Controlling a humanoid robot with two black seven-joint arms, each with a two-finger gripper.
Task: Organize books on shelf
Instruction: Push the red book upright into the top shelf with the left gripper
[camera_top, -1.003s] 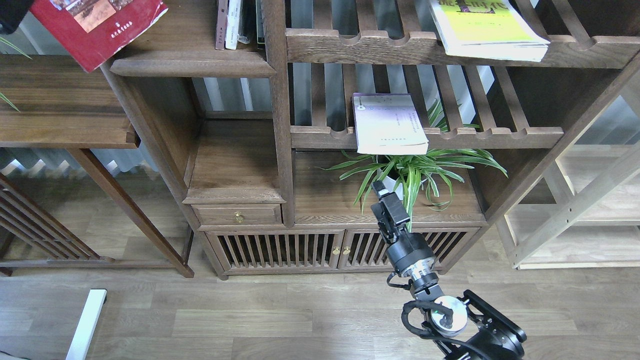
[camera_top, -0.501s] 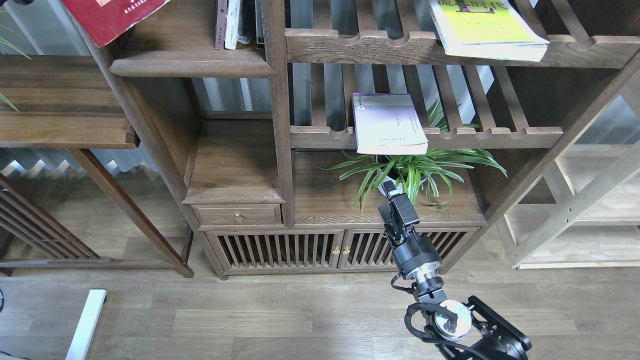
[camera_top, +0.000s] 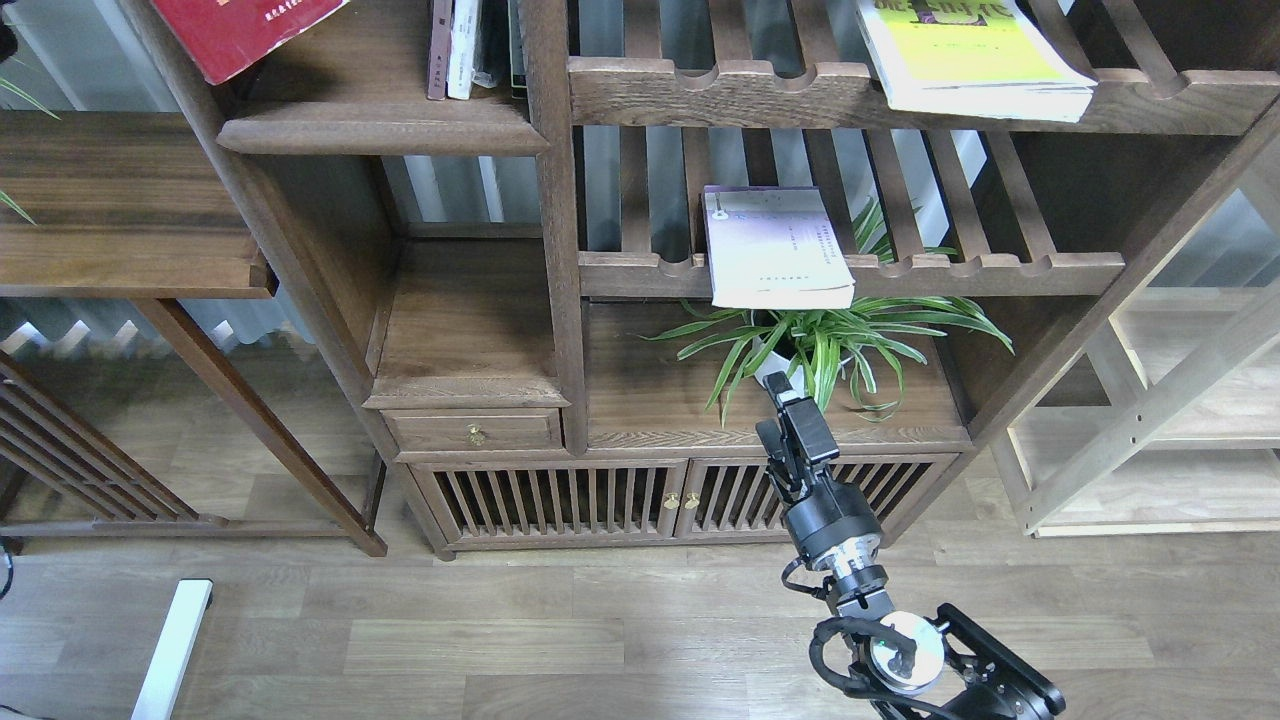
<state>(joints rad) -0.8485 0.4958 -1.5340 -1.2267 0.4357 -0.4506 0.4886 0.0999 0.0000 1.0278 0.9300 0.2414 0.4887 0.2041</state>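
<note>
The dark red book (camera_top: 245, 30) hangs tilted at the top left, its lower corner over the left end of the shelf (camera_top: 380, 132); whatever holds it is out of frame. The white-lavender book (camera_top: 775, 245) lies on the middle slatted rack, overhanging its front rail. The yellow-green book (camera_top: 970, 55) lies on the upper slatted rack at the right. My right gripper (camera_top: 778, 385) points up in front of the plant, below the white-lavender book and touching nothing; its fingers look like one dark shape. My left gripper is out of view.
Thin upright books (camera_top: 455, 45) stand at the shelf's right end against the post. A potted spider plant (camera_top: 820, 345) sits under the middle rack. Below are a drawer (camera_top: 475, 430) with a brass knob and slatted cabinet doors (camera_top: 560, 500). A side table (camera_top: 120, 200) stands left.
The red book has risen and shifted right, toward the shelf, with more of it now past the top edge. My right gripper has drifted slightly right and down.
</note>
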